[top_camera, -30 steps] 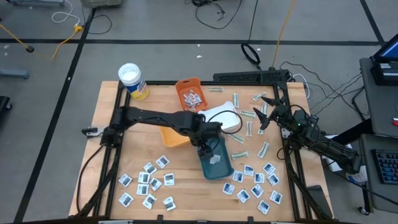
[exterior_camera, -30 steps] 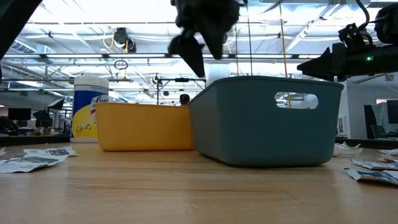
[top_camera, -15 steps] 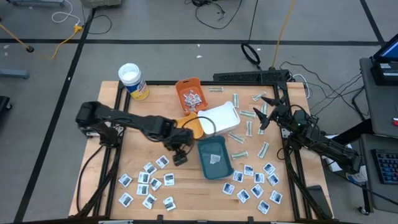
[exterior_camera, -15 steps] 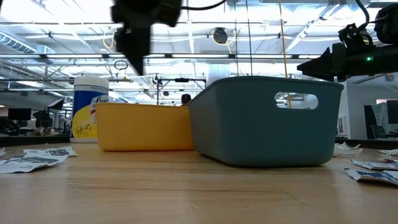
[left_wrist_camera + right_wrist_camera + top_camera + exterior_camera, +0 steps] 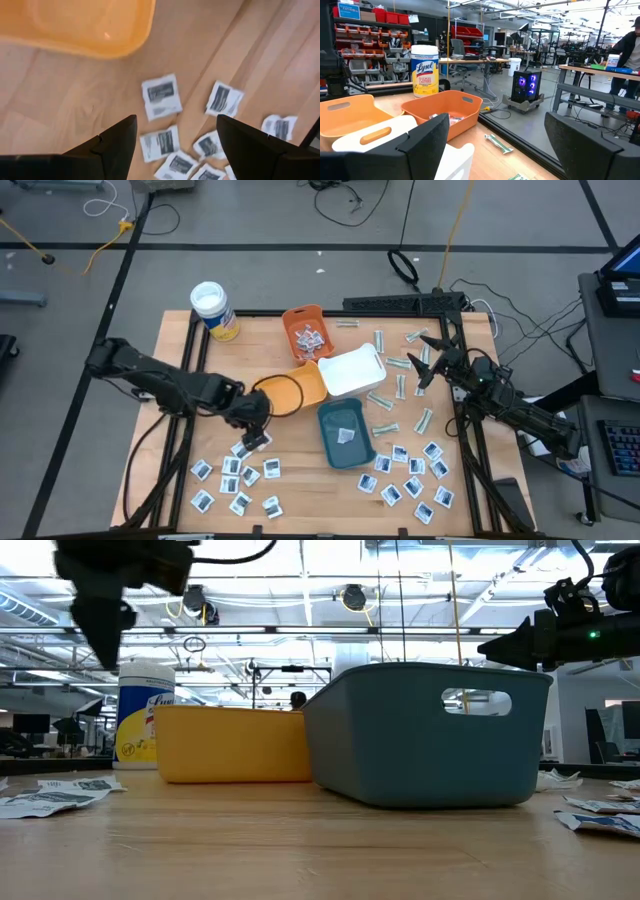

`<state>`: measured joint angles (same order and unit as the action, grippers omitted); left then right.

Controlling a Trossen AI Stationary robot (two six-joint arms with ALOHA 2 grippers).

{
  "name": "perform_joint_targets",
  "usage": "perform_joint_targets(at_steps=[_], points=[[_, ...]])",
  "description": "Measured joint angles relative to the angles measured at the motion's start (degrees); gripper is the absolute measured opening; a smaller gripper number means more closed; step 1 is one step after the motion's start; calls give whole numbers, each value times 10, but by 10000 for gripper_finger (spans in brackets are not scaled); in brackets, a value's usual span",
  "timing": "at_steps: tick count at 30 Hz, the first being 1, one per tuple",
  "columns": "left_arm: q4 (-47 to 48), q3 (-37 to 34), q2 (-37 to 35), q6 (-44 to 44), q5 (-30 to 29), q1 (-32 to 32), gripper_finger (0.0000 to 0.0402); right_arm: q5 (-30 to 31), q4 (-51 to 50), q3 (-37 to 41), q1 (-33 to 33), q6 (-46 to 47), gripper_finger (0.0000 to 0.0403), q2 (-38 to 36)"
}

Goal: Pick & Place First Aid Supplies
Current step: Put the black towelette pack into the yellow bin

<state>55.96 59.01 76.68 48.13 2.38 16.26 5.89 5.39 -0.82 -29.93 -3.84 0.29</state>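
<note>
White square packets [image 5: 240,472] lie flat on the wood near the table's near-left corner, and more packets [image 5: 412,477] lie at near right. Pale strips [image 5: 385,427] are scattered on the right half. One packet [image 5: 347,434] lies in the teal tray [image 5: 333,450]. My left gripper [image 5: 256,437] hangs open above the far edge of the near-left cluster; the left wrist view shows packets [image 5: 161,95] below and between its fingers [image 5: 175,125], untouched. My right gripper [image 5: 425,366] waits open in the air at the right edge [image 5: 497,125].
A yellow-orange tray [image 5: 292,391], a white tray [image 5: 353,370] and an orange tray [image 5: 306,331] holding packets stand mid-table, just beyond the teal one. A white-lidded canister [image 5: 213,310] stands at far left. Bare wood [image 5: 300,480] shows between the two packet clusters.
My left gripper has swung from above the teal tray toward the table's left and near edge, and now hangs over the near-left packets. The packet in the teal tray has stayed put.
</note>
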Motion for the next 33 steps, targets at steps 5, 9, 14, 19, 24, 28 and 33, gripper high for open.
perform_joint_targets(at_steps=[5,9,14,19,24,28,33], points=[[-21,-42,3,20,1,25,280,0,0,0,0,0,322,0],[-70,-72,25,41,1,35,276,0,0,0,0,0,322,0],[-99,-84,70,51,1,45,267,0,0,0,0,0,322,0],[-128,-89,120,60,-2,48,258,0,0,0,0,0,322,0],[-155,-89,163,62,-11,50,253,0,0,0,0,0,322,0],[-169,-86,185,65,-18,51,253,0,0,0,0,0,322,0],[-167,-86,190,71,-19,53,236,0,0,0,0,0,322,0]])
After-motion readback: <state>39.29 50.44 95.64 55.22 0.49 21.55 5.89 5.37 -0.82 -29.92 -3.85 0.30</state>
